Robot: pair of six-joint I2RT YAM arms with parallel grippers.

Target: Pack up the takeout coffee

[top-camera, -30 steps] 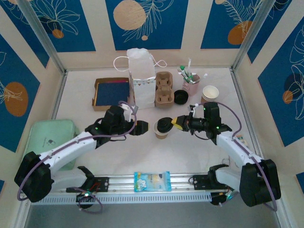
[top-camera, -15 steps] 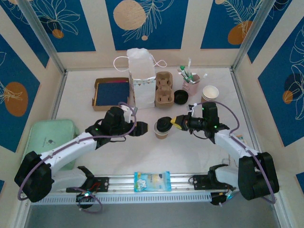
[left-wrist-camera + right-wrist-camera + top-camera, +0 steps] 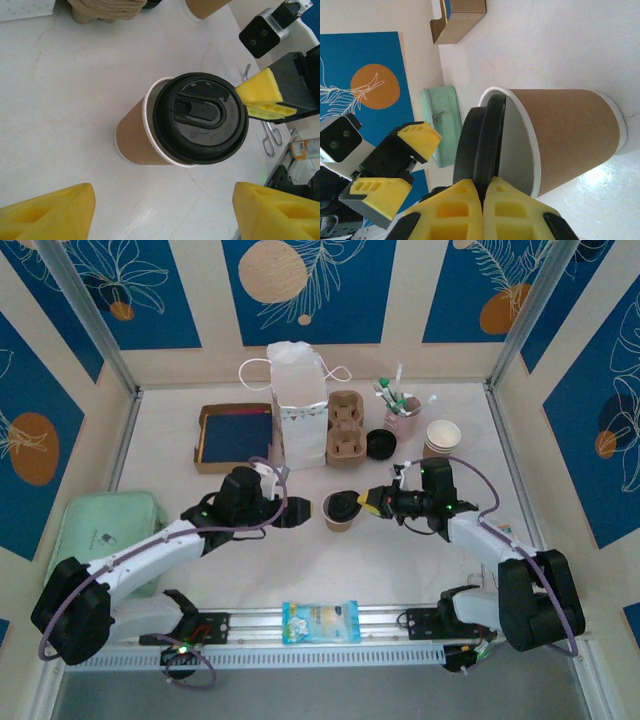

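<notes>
Cup (image 3: 338,521) betw. left tool (image 3: 297,510) & right tool (image 3: 372,502); lid (image 3: 200,117) atop, seemingly askew.

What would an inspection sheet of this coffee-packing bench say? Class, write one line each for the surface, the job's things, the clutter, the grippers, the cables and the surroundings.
Surface: pale table, no spills seen.
Job's things: brown cup upright; black lid askew on its rim, not seated.
Clutter: white bag, cup carrier, pink stirrer cup, stacked cups, tray box, green pouch, blue packet.
Grippers: right gripper shut on the lid's edge; left gripper open beside the cup, apart from it.
Cables: purple cable along each arm, away from the cup.
Surroundings: blue-and-cream panels, metal frame posts.
</notes>
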